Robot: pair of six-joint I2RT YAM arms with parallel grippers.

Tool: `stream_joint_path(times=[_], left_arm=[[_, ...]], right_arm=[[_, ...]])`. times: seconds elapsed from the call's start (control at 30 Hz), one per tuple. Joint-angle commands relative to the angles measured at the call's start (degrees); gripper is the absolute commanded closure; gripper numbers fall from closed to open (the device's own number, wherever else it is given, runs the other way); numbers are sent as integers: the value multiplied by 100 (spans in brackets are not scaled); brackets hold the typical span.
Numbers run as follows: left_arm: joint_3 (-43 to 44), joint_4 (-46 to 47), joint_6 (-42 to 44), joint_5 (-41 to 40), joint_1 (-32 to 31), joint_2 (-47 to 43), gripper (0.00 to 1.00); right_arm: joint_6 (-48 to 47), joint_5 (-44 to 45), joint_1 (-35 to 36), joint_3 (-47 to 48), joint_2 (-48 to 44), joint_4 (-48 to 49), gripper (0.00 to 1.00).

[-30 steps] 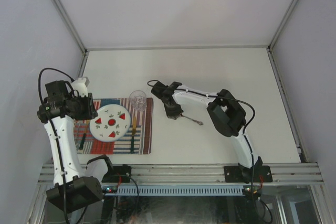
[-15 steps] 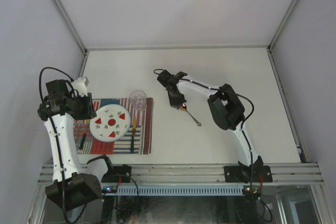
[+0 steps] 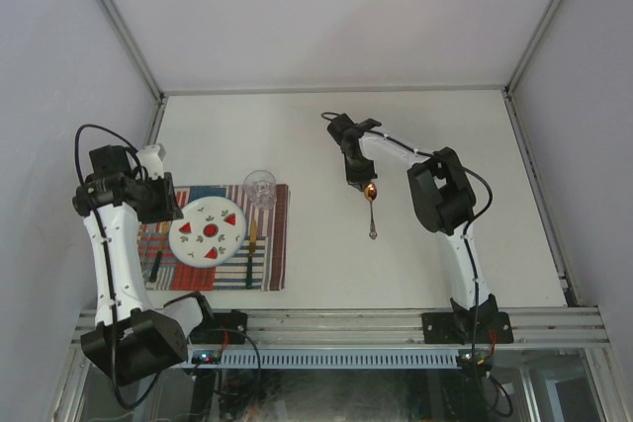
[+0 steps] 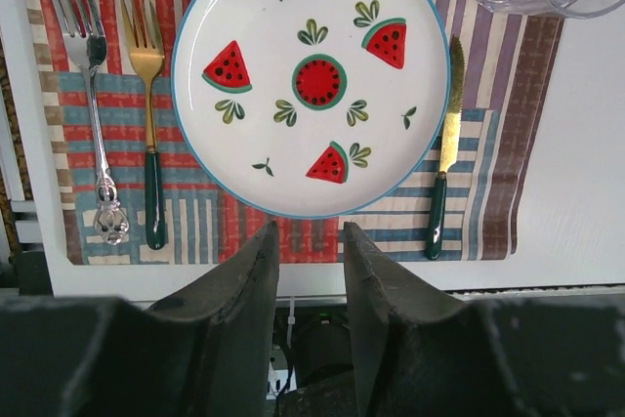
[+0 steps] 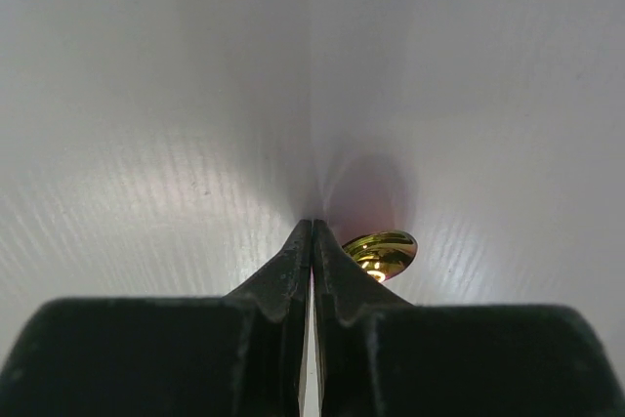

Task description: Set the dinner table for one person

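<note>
Two grippers of mine hang over the dinner table [image 3: 297, 135]. My right gripper [image 5: 312, 226] has its fingers pressed together on nothing, tips low over the white top, a gold spoon [image 5: 381, 249] just beside them. My left gripper [image 4: 311, 233] is spread and empty above the plate [image 4: 312, 75] on the striped placemat [image 4: 488, 192].

No legible text, label, brand or number on the large off-white rectangular dinner table [image 3: 445, 145] or its contents.

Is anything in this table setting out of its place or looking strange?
Yes. The gold-bowled metal spoon is far out on the bare off-white tabletop, well to the right of the striped cloth placemat, so it is not part of the place setting.
</note>
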Motion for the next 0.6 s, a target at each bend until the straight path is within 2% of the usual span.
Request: stream_joint_path(times=[0.0, 0.17, 0.2, 0.23, 0.27, 0.33, 0.4, 0.47, 0.57], left_arm=[[476, 141, -188, -57, 38, 52, 63], [589, 109, -122, -171, 42, -19, 63], [595, 97, -94, -180, 37, -40, 63], [585, 97, -66, -195, 38, -67, 63], [562, 93, -29, -211, 36, -102, 63], [515, 62, 23, -229, 39, -182, 63], [460, 29, 105, -219, 43, -285, 63], [401, 12, 219, -217, 40, -441, 63], [338, -71, 387, -275, 43, -667, 63]], right_arm=[[-230, 20, -51, -78, -286, 198, 100], [-142, 30, -31, -60, -518, 474, 100], [-91, 90, -3, -74, -634, 533, 96], [-26, 182, 26, -69, -766, 563, 89], [27, 270, 48, -50, -858, 576, 76], [177, 552, 118, 19, -1018, 471, 60], [258, 926, 230, 57, -1201, 296, 40], [432, 1391, 413, 5, -1405, 3, 29], [987, 1663, 674, -527, -1778, -369, 28]])
